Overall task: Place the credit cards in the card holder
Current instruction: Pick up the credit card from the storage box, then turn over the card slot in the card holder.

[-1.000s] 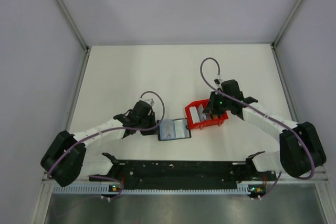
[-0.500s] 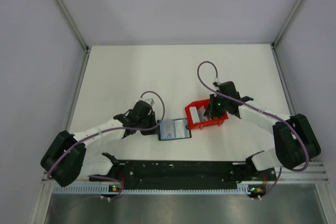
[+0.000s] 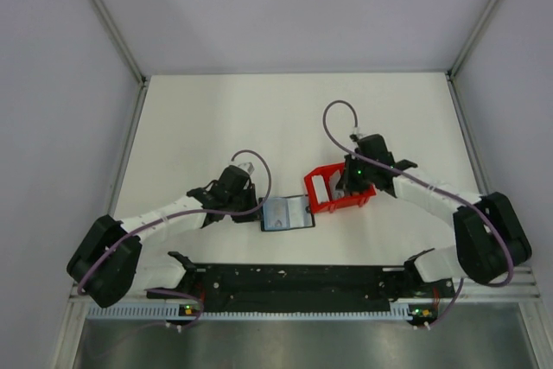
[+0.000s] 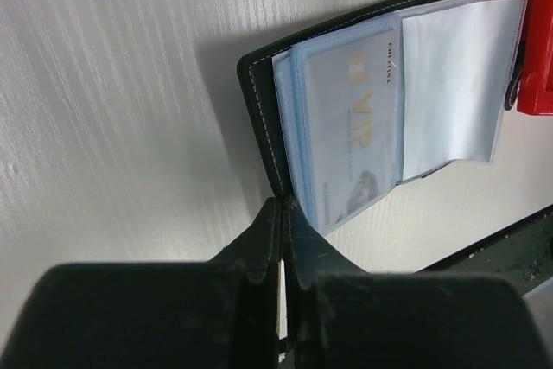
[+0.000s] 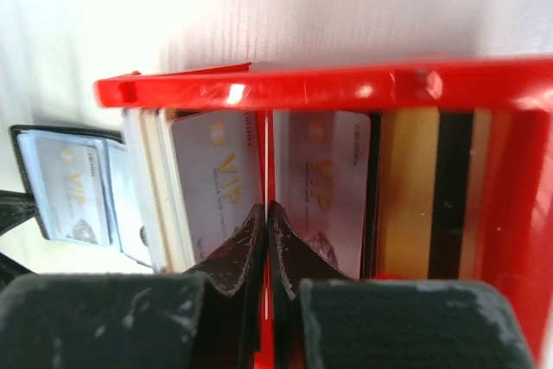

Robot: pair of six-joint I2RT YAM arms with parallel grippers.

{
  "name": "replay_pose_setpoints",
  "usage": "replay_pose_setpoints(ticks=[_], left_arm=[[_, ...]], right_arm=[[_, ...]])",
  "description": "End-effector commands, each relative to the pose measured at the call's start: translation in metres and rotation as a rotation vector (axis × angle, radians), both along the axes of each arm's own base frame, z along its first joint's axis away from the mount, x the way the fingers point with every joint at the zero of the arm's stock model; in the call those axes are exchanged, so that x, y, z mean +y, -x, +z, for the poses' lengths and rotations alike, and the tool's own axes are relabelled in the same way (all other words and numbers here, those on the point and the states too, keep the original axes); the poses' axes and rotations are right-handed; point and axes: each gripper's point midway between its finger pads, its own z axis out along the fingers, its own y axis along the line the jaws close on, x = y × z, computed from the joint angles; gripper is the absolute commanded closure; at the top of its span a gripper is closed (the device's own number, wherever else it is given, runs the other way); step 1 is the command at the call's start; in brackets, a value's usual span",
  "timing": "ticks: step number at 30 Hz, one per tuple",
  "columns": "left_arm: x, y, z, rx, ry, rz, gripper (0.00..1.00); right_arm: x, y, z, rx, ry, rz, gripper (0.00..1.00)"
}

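Observation:
The card holder (image 3: 287, 213) lies open on the table, black cover (image 4: 257, 110) down and clear sleeves up, with a pale VIP card (image 4: 352, 118) in one sleeve. My left gripper (image 4: 283, 203) is shut on the left edge of its cover. The credit cards stand in the red tray (image 3: 339, 203): two pale VIP cards (image 5: 216, 179) (image 5: 324, 170) and a gold and black one (image 5: 428, 187). My right gripper (image 5: 266, 206) reaches down into the tray (image 5: 328, 84) and is shut on a thin pale card seen edge-on between the two VIP cards.
The tray touches the card holder's right side. A black rail (image 3: 294, 278) runs along the near table edge between the arm bases. Grey walls enclose the table on three sides.
My right gripper has moved down a little inside the tray, and its arm has shifted slightly left. The left arm and the card holder have not moved.

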Motion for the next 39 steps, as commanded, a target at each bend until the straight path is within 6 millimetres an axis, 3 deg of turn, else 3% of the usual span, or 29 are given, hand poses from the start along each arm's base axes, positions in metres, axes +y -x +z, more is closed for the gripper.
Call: replay_pose_setpoints(ticks=[1, 4, 7, 11, 16, 21, 31, 35, 39], left_arm=[[-0.009, -0.01, 0.013, -0.046, 0.039, -0.006, 1.0], [-0.011, -0.01, 0.018, -0.054, 0.047, -0.009, 1.0], [-0.011, -0.011, 0.022, -0.059, 0.053, -0.01, 1.0], [-0.01, -0.009, 0.024, -0.058, 0.052, -0.008, 1.0], [-0.009, -0.008, 0.029, -0.066, 0.068, 0.0, 1.0], [-0.012, -0.005, 0.036, -0.072, 0.095, -0.001, 1.0], [-0.012, -0.001, 0.046, -0.08, 0.131, 0.002, 1.0], [-0.012, -0.002, 0.046, -0.082, 0.137, 0.01, 1.0], [-0.013, -0.002, 0.048, -0.086, 0.141, 0.008, 1.0]], right_arm=[[-0.008, -0.021, 0.071, -0.237, -0.012, -0.049, 1.0], [-0.007, -0.015, 0.097, -0.284, -0.069, -0.053, 1.0], [0.006, -0.004, 0.104, -0.254, -0.161, -0.034, 1.0], [0.029, 0.012, 0.099, -0.221, -0.223, -0.006, 1.0], [0.076, 0.035, 0.1, -0.196, -0.268, 0.049, 1.0], [0.116, 0.054, 0.087, -0.16, -0.26, 0.048, 1.0], [0.181, 0.065, 0.085, -0.199, -0.287, 0.004, 1.0], [0.198, 0.065, 0.093, -0.239, -0.275, 0.012, 1.0], [0.206, 0.064, 0.082, -0.228, -0.245, 0.023, 1.0]])
